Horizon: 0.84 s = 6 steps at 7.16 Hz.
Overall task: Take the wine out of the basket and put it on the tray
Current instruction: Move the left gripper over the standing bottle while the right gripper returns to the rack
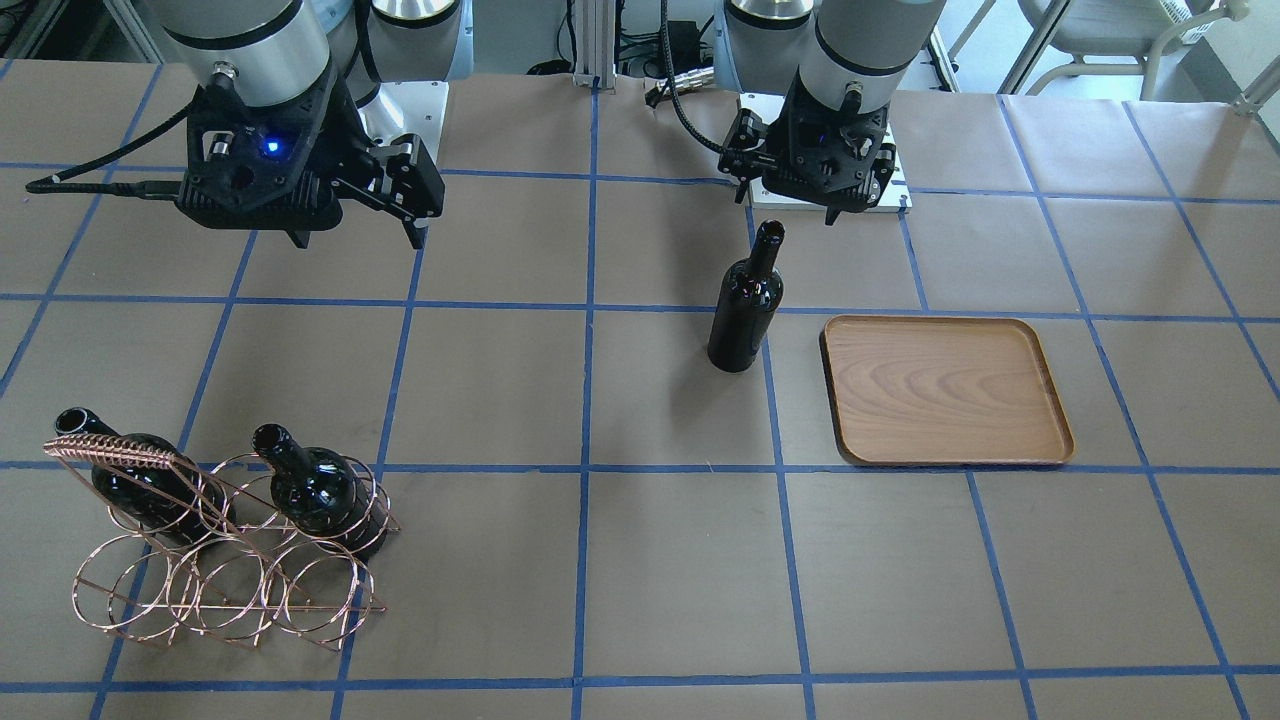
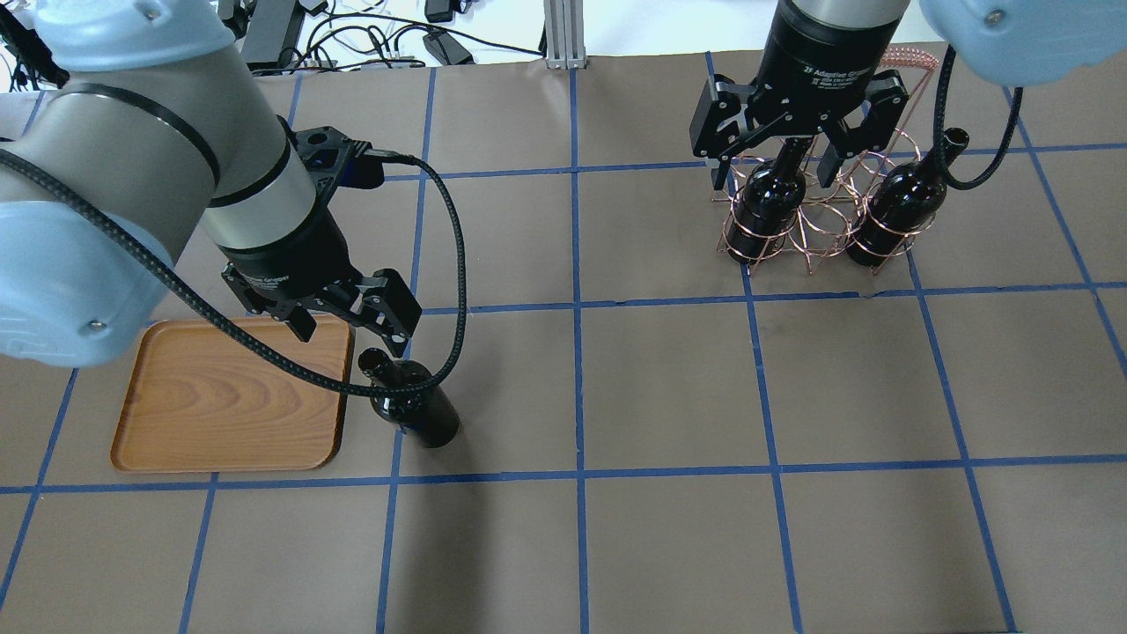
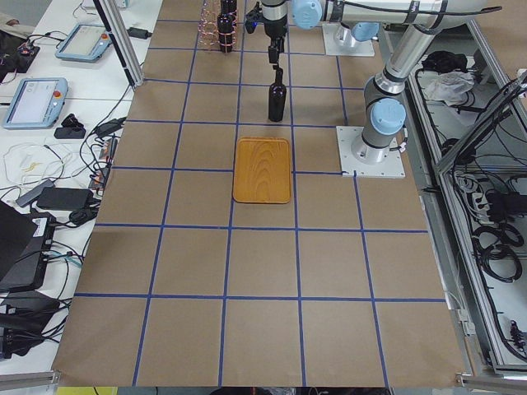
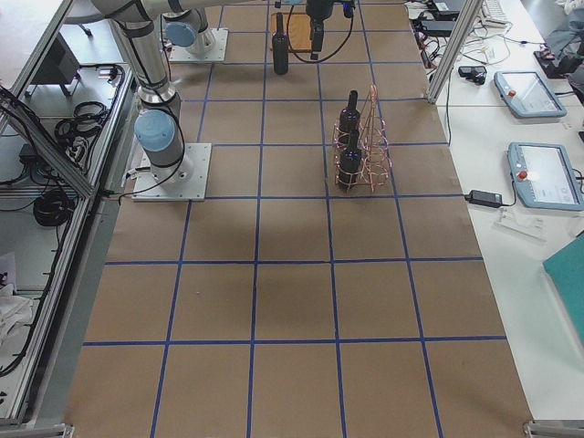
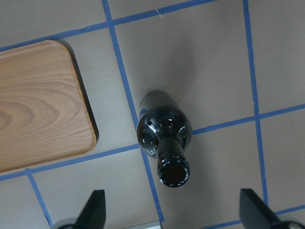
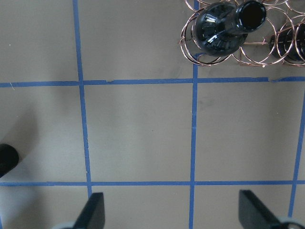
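Regrasp step, I judge: 1 wine [image 2: 414, 409] stands on table [image 2: 669, 396] just right of tray [image 2: 229, 396], left gripper [image 2: 352, 335] fingers spread, empty, above its neck, likely needing descent and pinch; right gripper [image 2: 773, 176] spread over bare table, short of far basket [image 2: 819, 224].

Brown paper table [image 2: 669, 387], blue tape grid [image 2: 577, 387]. White bench [image 4: 511, 128] alongside, two pendants [image 4: 547, 178] on it. Perhaps pale chair [image 1: 1100, 30] behind.

place: robotics lab | evidence: blue-taped grid table [image 1: 680, 560]; teach pendants [image 4: 546, 175]; cable bundles [image 3: 498, 206]
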Motion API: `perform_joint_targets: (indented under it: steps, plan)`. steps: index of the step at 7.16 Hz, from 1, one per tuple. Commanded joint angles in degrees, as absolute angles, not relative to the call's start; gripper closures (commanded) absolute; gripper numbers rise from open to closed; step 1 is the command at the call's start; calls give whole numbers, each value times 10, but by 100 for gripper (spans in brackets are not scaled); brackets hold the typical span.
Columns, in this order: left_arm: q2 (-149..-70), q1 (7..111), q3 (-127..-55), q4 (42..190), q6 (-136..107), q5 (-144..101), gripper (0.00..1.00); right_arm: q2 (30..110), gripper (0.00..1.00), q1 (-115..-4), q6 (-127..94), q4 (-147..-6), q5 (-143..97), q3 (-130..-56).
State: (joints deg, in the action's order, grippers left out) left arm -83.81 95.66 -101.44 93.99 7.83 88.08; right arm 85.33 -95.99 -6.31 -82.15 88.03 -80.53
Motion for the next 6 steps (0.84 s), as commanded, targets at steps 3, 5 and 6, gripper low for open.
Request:
perform_joint_targets:
  steps: [3, 5, 6]
  plan:
    - [-853, 958, -1061, 877, 83, 881, 1, 862, 0, -962, -62, -810, 895, -809]
    - [-864, 958, -1061, 876, 83, 882, 2, 865, 0, -962, -63, -791, 897, -821]
    - [-867, 958, -1061, 876, 83, 880, 9, 865, 0, -962, -63, -795, 897, -821]
